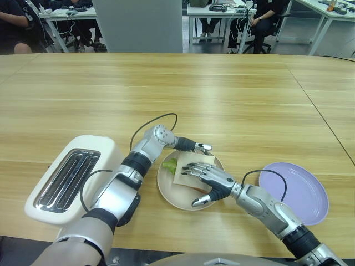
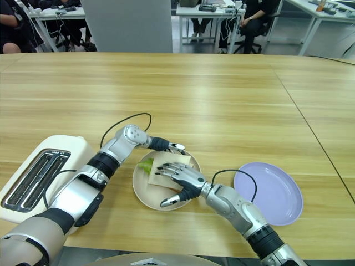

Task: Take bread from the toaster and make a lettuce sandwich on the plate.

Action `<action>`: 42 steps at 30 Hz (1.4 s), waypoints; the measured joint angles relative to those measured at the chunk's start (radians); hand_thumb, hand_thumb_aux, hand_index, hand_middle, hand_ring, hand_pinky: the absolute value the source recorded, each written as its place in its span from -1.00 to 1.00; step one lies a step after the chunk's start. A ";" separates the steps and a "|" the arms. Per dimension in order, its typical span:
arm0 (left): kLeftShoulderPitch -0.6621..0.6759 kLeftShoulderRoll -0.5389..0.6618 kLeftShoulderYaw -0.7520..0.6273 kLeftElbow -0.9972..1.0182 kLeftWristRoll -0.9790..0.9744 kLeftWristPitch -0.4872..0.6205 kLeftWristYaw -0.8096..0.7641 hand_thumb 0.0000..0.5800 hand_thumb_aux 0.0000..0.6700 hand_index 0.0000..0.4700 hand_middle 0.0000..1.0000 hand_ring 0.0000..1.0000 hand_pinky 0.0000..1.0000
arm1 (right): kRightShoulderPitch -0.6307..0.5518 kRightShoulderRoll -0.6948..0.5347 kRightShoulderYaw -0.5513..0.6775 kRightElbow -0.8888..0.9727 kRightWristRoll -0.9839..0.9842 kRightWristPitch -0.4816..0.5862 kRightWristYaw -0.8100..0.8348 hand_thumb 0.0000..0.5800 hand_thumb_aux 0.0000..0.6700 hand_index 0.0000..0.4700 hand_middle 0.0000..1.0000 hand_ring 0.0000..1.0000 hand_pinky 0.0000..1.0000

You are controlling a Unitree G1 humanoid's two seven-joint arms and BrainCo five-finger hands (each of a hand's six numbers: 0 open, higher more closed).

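A beige plate (image 1: 165, 194) lies in front of me with a slice of bread (image 1: 203, 160) on it. A green lettuce leaf (image 1: 170, 165) sticks out from under the slice's left edge. My right hand (image 1: 208, 178) rests flat on top of the bread with its fingers spread and its thumb down by the plate's near rim. My left hand (image 1: 195, 146) lies at the plate's far rim, fingers stretched out along the bread's far edge and holding nothing. The cream toaster (image 1: 66, 177) stands to the left, and its two slots look empty.
A purple plate (image 1: 294, 191) with nothing on it sits to the right near the table's front edge. Bare wooden table (image 1: 222, 94) stretches beyond the plates. Desks and seated people are in the room behind.
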 measured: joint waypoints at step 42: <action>0.698 -0.074 0.425 -1.252 -0.156 0.142 0.787 -0.94 -0.97 -0.97 0.12 0.12 0.12 | 0.263 0.249 -0.186 -0.299 0.513 0.331 0.114 -1.00 -1.00 -1.00 0.28 0.28 0.28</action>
